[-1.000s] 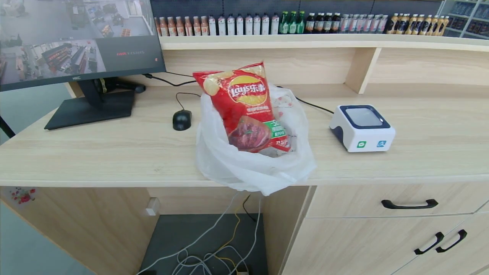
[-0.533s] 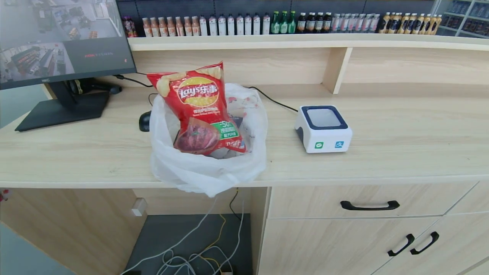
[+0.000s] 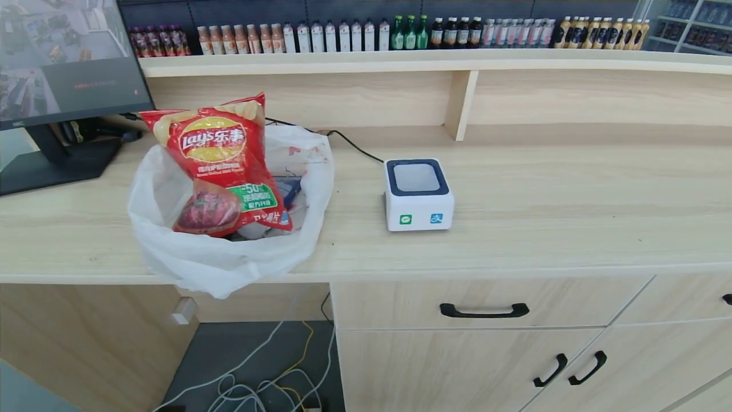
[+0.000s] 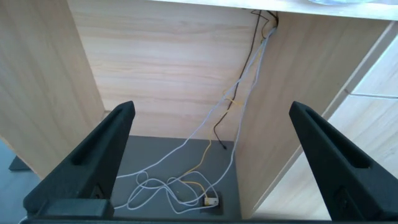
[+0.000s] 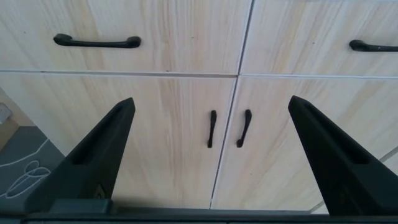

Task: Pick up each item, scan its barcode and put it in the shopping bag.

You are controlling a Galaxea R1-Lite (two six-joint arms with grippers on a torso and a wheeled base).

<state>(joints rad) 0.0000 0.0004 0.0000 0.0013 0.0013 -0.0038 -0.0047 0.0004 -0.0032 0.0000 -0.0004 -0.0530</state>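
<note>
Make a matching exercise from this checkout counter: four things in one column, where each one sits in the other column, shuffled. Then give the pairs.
Things
1. chip bag
2. scanner
3. monitor
4. bottles

Places
A. in a row behind the counter
B. on the counter, right of the shopping bag
C. standing in the shopping bag
D. at the counter's far left

Pairs: 1-C, 2-B, 3-D, 4-A

The left gripper [image 4: 205, 165] was held low, with its jaws spread wide apart. The right gripper [image 5: 205, 162] was likewise held low, its jaws set equally wide.
</note>
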